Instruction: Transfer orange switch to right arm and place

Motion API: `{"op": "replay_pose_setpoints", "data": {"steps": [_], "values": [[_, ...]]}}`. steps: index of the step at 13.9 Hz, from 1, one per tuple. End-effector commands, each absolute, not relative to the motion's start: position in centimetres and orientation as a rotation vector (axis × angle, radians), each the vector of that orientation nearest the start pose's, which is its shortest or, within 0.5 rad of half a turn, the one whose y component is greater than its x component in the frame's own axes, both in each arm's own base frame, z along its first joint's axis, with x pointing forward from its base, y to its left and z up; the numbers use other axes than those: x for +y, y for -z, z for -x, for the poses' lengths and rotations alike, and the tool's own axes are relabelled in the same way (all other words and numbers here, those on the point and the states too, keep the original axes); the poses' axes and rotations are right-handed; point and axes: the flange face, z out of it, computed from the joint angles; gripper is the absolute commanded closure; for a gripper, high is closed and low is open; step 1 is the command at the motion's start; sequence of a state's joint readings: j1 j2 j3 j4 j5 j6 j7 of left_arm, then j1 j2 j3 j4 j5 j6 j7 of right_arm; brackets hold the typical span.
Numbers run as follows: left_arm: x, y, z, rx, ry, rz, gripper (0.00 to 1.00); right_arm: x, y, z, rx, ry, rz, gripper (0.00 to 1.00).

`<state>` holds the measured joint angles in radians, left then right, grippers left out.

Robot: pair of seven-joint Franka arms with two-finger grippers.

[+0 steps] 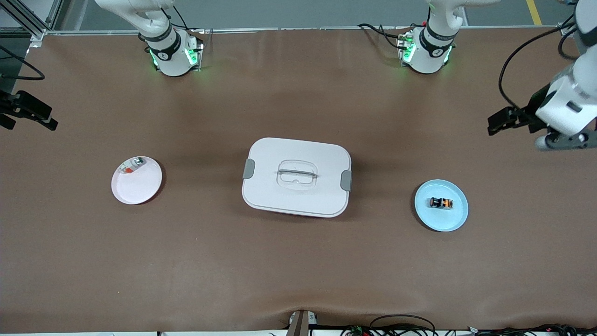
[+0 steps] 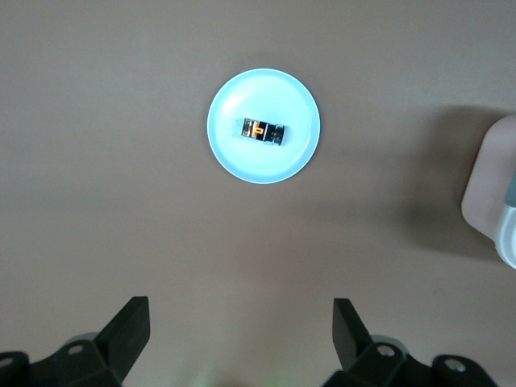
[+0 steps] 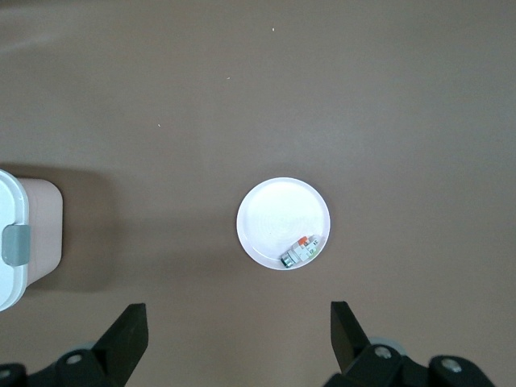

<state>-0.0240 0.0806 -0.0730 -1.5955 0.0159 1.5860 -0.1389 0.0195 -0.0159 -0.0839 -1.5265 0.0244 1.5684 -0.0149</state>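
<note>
The orange switch (image 1: 441,203) is a tiny black block with an orange cap. It lies on a light blue plate (image 1: 454,219) toward the left arm's end of the table. In the left wrist view the switch (image 2: 263,131) rests at the middle of the plate (image 2: 234,157). My left gripper (image 1: 501,123) hangs high at the table's end, open and empty (image 2: 240,310), well off the plate. My right gripper (image 1: 28,114) hangs high at the right arm's end, open and empty (image 3: 238,314).
A white lidded box (image 1: 296,177) with grey clips stands at the table's middle. A white plate (image 1: 140,189) toward the right arm's end holds a small clear-and-white part (image 1: 132,165), which also shows in the right wrist view (image 3: 301,251).
</note>
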Motion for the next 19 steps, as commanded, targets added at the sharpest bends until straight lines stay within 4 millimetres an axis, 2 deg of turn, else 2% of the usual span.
{"op": "replay_pose_setpoints", "data": {"steps": [1, 5, 8, 10, 11, 16, 19], "values": [[-5.4, -53.0, -57.8, -0.038, -0.093, 3.112, 0.0, -3.6, -65.9, -55.0, 0.061, 0.092, 3.128, 0.0], [-5.6, -46.4, -58.1, -0.024, -0.008, 3.12, 0.0, -3.6, -66.0, -55.0, 0.061, 0.097, 3.128, 0.0], [-5.7, -40.8, -60.0, 0.061, -0.009, 3.127, 0.0, -3.6, -66.0, -55.0, 0.061, 0.095, 3.128, 0.0], [-4.4, -37.3, -61.3, 0.128, 0.018, 3.132, 0.0, -3.6, -66.0, -55.0, 0.061, 0.097, 3.128, 0.0], [-4.5, -35.7, -61.5, 0.134, 0.04, 3.135, 0.0, -3.6, -66.0, -55.0, 0.061, 0.097, 3.128, 0.0], [-3.2, -29.4, -63.0, 0.175, 0.09, 3.099, 0.0, -3.6, -66.0, -55.0, 0.064, 0.095, 3.128, 0.0], [-3.3, -26.4, -63.4, 0.178, 0.102, 3.106, 0.0, -3.6, -66.0, -55.0, 0.061, 0.095, 3.128, 0.0]]}}
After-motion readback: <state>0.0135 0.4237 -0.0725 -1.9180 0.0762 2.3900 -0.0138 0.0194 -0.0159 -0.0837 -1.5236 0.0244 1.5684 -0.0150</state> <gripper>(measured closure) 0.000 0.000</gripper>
